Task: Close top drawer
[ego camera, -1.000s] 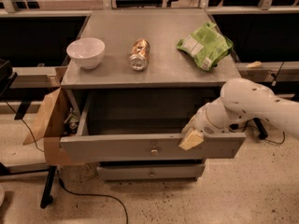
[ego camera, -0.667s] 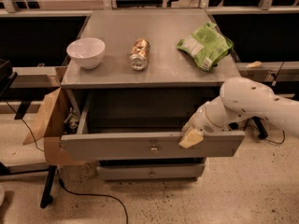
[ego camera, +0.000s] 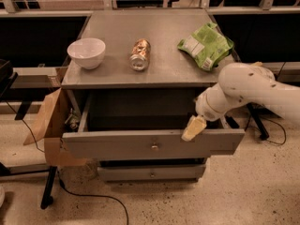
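The top drawer [ego camera: 117,144] is pulled far out of the grey cabinet. Its long flat grey front panel has one small round knob [ego camera: 153,147] at its centre. The inside of the drawer looks dark and empty. My gripper [ego camera: 193,128], with pale yellowish fingers, comes in from the right on a white arm [ego camera: 243,90]. It rests at the top edge of the front panel, right of the knob.
On the cabinet top [ego camera: 112,71] lie a white bowl [ego camera: 86,52], a tipped can [ego camera: 140,54] and a green chip bag [ego camera: 206,45]. A lower drawer front [ego camera: 151,173] sits below. An open cardboard box [ego camera: 49,125] stands at the left; a cable [ego camera: 93,197] lies on the floor.
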Robot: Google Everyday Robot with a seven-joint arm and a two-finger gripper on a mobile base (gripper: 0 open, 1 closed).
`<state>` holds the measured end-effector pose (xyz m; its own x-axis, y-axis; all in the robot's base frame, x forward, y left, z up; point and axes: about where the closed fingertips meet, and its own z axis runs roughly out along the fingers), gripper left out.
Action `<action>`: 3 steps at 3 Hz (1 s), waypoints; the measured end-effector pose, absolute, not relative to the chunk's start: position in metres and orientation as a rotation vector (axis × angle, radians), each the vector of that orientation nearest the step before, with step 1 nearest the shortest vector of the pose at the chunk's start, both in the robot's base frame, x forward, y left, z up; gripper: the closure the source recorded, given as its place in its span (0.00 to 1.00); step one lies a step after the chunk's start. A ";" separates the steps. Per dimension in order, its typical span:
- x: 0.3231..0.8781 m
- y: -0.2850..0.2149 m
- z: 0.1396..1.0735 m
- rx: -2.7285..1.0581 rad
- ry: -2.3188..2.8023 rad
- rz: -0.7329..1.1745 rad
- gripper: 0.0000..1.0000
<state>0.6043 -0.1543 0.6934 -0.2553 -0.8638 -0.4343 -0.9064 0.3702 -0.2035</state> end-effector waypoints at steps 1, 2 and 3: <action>0.627 -0.159 0.713 -1.519 2.150 0.044 0.00; 0.624 -0.159 0.710 -1.519 2.150 0.044 0.00; 0.624 -0.161 0.710 -1.520 2.154 0.048 0.00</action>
<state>0.6240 -0.1611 0.7101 -0.2520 -0.8743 -0.4148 -0.8921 0.3760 -0.2507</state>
